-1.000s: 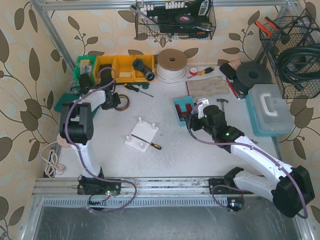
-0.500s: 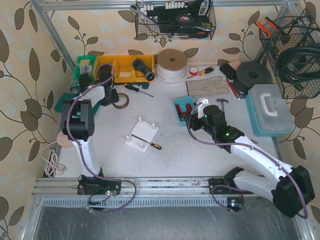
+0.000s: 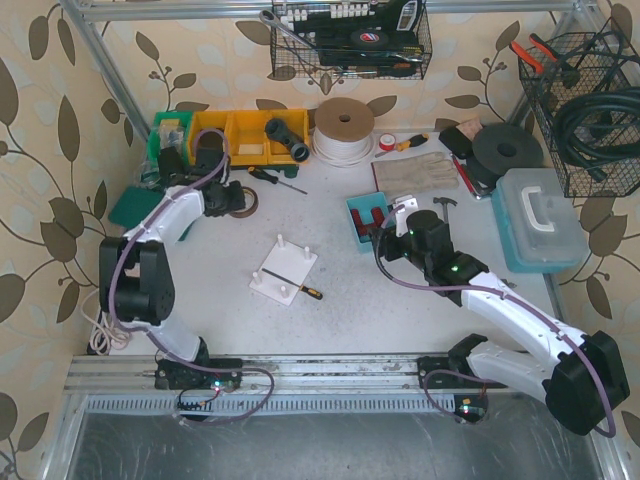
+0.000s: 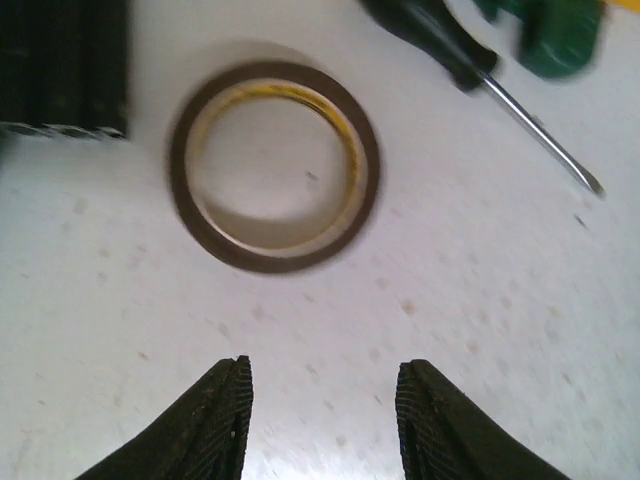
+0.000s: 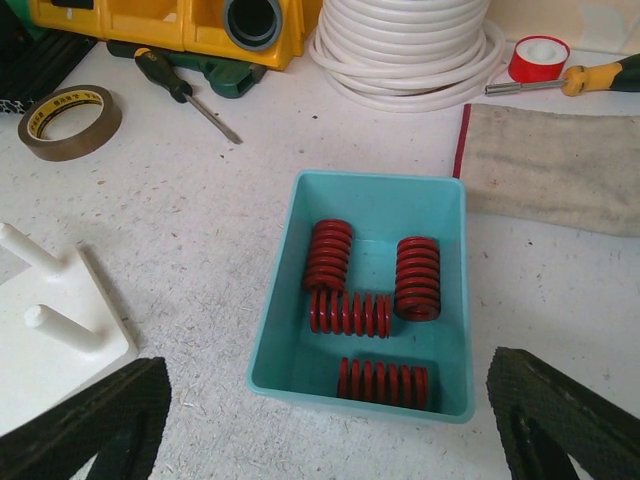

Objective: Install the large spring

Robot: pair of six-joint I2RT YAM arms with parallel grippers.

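At the far left of the table, we see the left gripper (image 4: 322, 385) hanging above a roll of brown tape (image 4: 270, 250), its fingers a little apart and with nothing between them. Behind it stand a green bin (image 3: 170, 128) and the yellow bins (image 3: 245, 135). One yellow compartment holds a black tube, and what is in the others we cannot tell. Toward the middle lies the white peg board (image 3: 285, 270). All its pegs are bare, and only a screwdriver (image 3: 310, 292) lies across its near edge. We judge therefore that nothing is installed yet and the whole task is left: picking a spring, carrying it, and setting it over a peg. To the right of the board sits the teal tray (image 5: 280, 330), which holds four red springs (image 5: 328, 255), all lying on their sides. They look alike to us, so which is the large one we cannot say. Above the near side of the tray hovers the right gripper (image 5: 330, 400), its fingers spread wide and holding nothing. At the far right stands a teal toolbox (image 3: 540, 220) with its lid closed.
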